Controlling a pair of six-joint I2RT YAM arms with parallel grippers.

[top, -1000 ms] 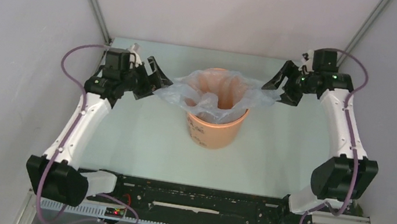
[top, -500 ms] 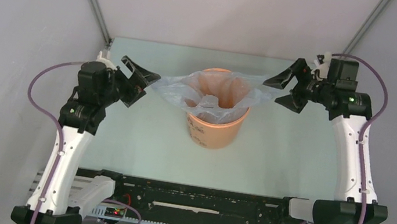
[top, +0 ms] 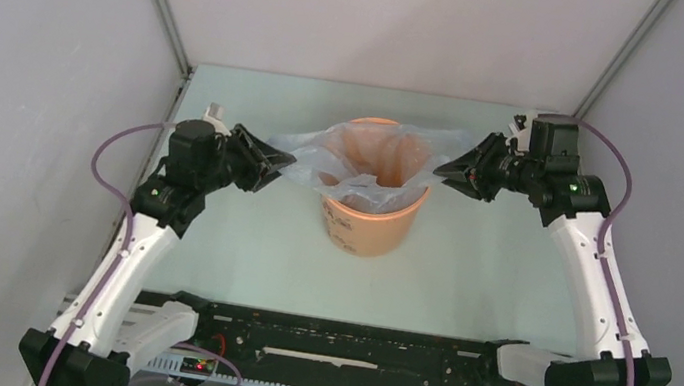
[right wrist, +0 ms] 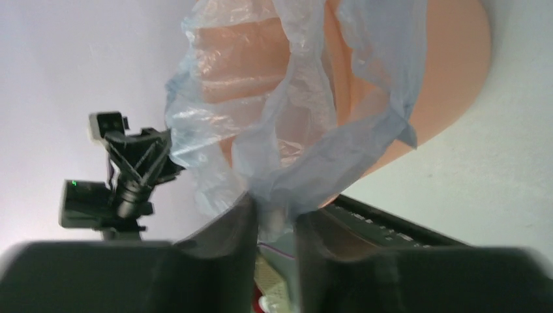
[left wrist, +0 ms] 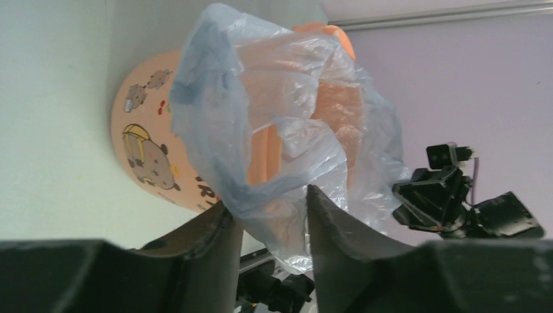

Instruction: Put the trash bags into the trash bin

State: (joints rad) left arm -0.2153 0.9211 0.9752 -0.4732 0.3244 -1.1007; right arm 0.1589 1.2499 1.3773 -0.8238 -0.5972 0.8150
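Pale green table [top: 240,239], one bin on it

The orange trash bin [top: 369,225] stands upright near the table's middle, its cartoon-printed side showing, with bare tabletop all around it.

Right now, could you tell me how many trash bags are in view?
1: the trash bag sits partly inside the orange trash bin, its edges draped over the rim between both grippers. Another could be hidden deeper inside the bin.

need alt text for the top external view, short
An orange trash bin stands mid-table with a translucent pale blue trash bag draped in its mouth, the film's edges stretched out to either side. The left claw and right claw each meet one of those edges from opposite sides of the bin. Pale green table, grey walls.
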